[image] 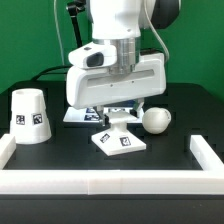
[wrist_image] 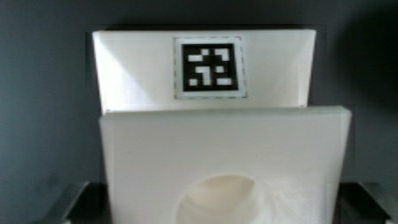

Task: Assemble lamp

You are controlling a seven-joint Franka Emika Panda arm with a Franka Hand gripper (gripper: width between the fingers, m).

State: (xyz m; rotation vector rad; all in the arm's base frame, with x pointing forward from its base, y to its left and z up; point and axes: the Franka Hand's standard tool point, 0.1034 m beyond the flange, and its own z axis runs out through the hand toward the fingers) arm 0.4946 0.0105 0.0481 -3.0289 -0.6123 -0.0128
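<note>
- Exterior view: the white arm (image: pixel 118 25) reaches straight down at the middle of the black tabletop (image: pixel 60 150), with its end effector (image: pixel 119 126) low over the base (image: pixel 120 145).
- The base is a flat white square carrying black-and-white tags. It lies on the tabletop turned corner-on to the camera, directly under the fingers.
- The fingers come down to the top of the base and straddle it. Their tips merge with the white plastic, but they are pinching it.
- The bulb (image: pixel 155 121), with its round head, rests on the tabletop near the base, toward the exterior view's right and apart from it.
- The shade (image: pixel 28 115), a tapered cup with a tag on its side, stands upright with its wide end down, well apart from the base toward the exterior view's left.
- The marker board (image: pixel 82 116) lies flat behind the end effector and is partly hidden by it.
- White rails (image: pixel 110 182) edge the tabletop at the front and along both sides.
- Wrist view: the base (wrist_image: pixel 214 140) fills most of the picture, in two white steps.
- The farther step bears one square tag (wrist_image: pixel 210 68), and the nearer step has a rounded hollow (wrist_image: pixel 224 192) in its face.
- Dark tabletop (wrist_image: pixel 45 100) shows on either side of the base.
- The finger tips show at the bottom corners of this view, on either side of the base, and they hold it.
</note>
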